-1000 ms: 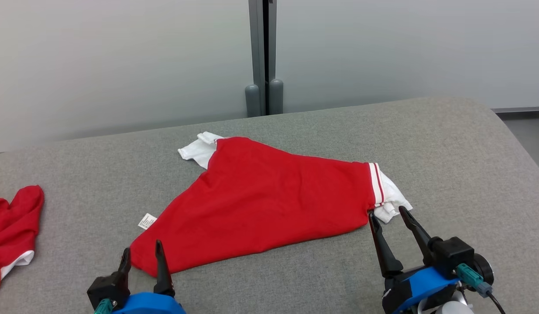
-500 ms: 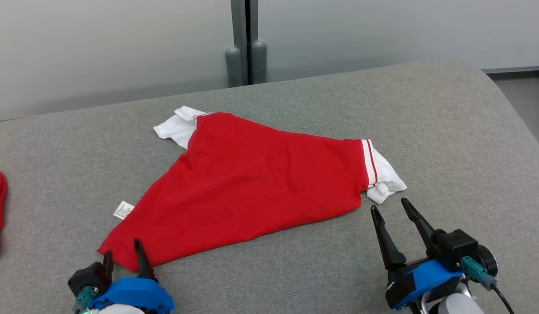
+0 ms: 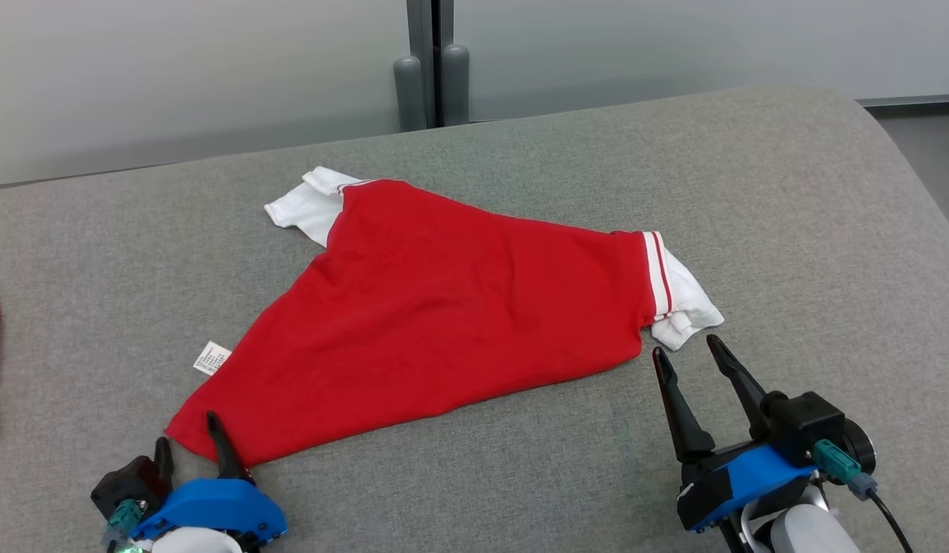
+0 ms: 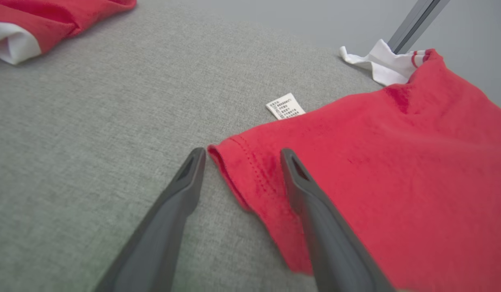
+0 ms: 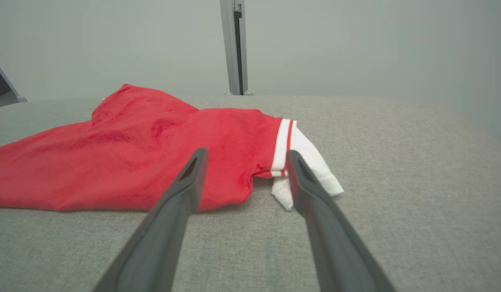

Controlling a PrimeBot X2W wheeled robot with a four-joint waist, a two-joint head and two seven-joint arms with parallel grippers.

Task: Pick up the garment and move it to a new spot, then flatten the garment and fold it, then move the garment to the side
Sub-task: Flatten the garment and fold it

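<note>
- Red garment spread flat and roughly triangular across the middle of the grey counter, long side running from the near left corner toward the right.
- White sleeve end with two red stripes at the garment's right tip; another white piece poking out at the far-left point; small white label lying on bare counter just beside the left hem.
- Left gripper at the near left, fingers parted widely, holding nothing; hem corner between the two fingers in the left wrist view, one finger over red cloth, the other over bare counter. Contact with the cloth impossible to tell.
- Right gripper near the counter's right side, open about as wide, empty, tips just short of the white sleeve end and apart from it.
- Second red cloth with a white edge at the counter's far left, well apart from the garment.
- Broad bare counter to the right of the garment up to the rounded right edge; a bare strip along the far edge below the pale wall; bare room along the near edge between the two grippers.
</note>
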